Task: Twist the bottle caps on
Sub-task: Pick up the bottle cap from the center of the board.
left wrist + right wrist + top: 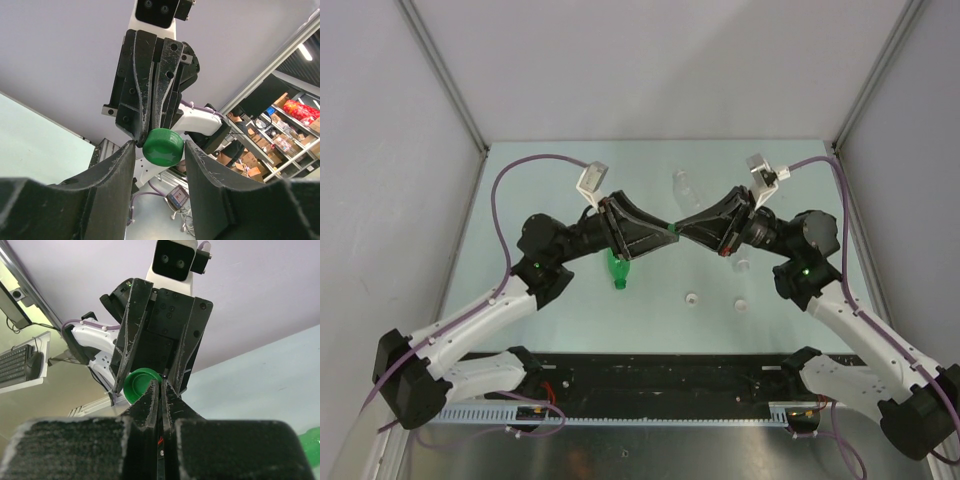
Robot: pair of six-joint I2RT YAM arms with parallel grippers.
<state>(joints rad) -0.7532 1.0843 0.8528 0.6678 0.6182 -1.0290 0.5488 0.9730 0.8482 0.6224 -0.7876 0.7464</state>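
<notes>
- Green cap (162, 146) hangs in mid-air over the middle of the table (570, 320), pinched by its rim in the closed right end effector (161, 390).
- Left end effector (160, 152) meets it tip to tip, jaws part-open on either side of the cap, with no firm clamp visible.
- Green bottle (618, 270) appears to lie on the table left of centre, under the left arm, with nothing holding it. Two white caps (691, 297) sit loose toward the near edge.
- Risk: the rim pinch looks thin, so a sideways push from the left jaws could flick the cap free.
- Risk: if the right lets go before the left has hold, the cap drops. A skewed hold would likely cross-thread later.
</notes>
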